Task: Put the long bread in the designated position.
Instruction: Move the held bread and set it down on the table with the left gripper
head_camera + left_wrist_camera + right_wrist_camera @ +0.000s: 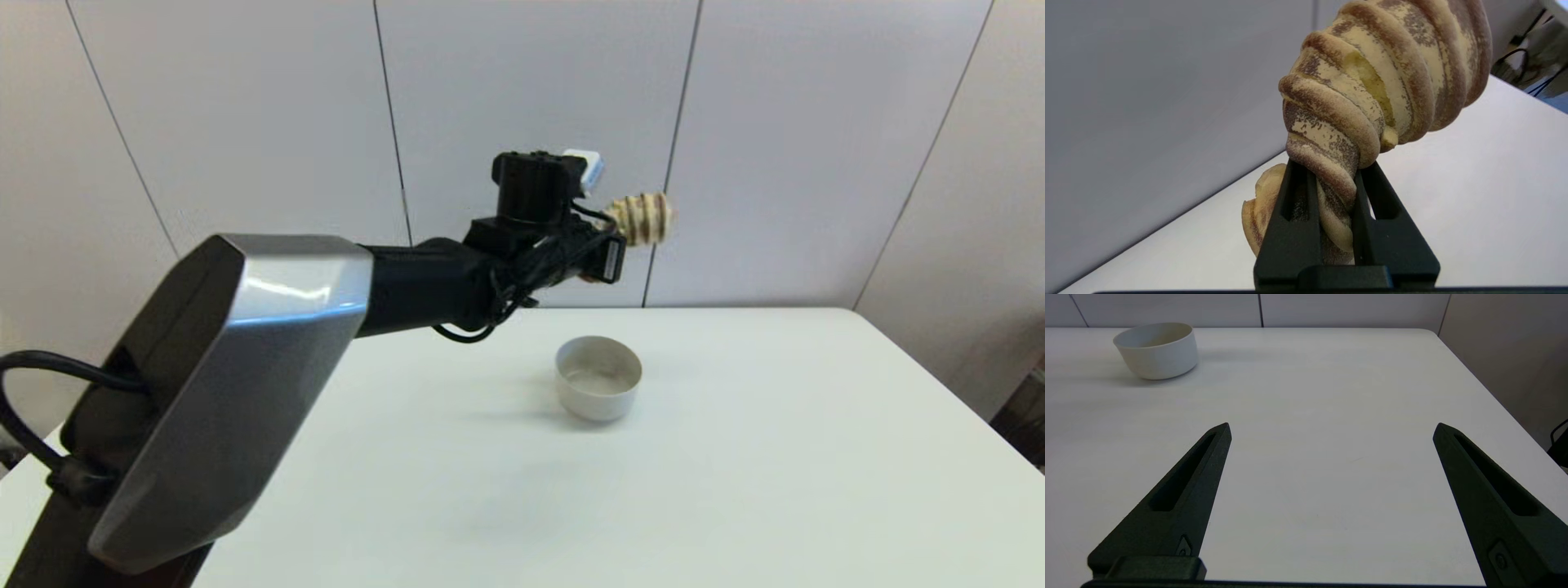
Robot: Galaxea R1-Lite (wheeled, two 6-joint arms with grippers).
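The bread (1372,94) is high in the air, above and behind the bowl (598,377), pinched tight by the left end effector (1331,175). The left arm (408,282) reaches out long over the tabletop (735,457). The right end effector (1331,433) hangs low over the tabletop, fingers wide apart, holding nothing.

White table (735,490); white bowl (598,378) on it.

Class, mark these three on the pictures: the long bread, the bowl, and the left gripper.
long bread (1372,81): left wrist view, striped upper side.
bowl (598,392): head view, outer front wall.
left gripper (1331,183): left wrist view, between the jaws, which are clamped on the bread.
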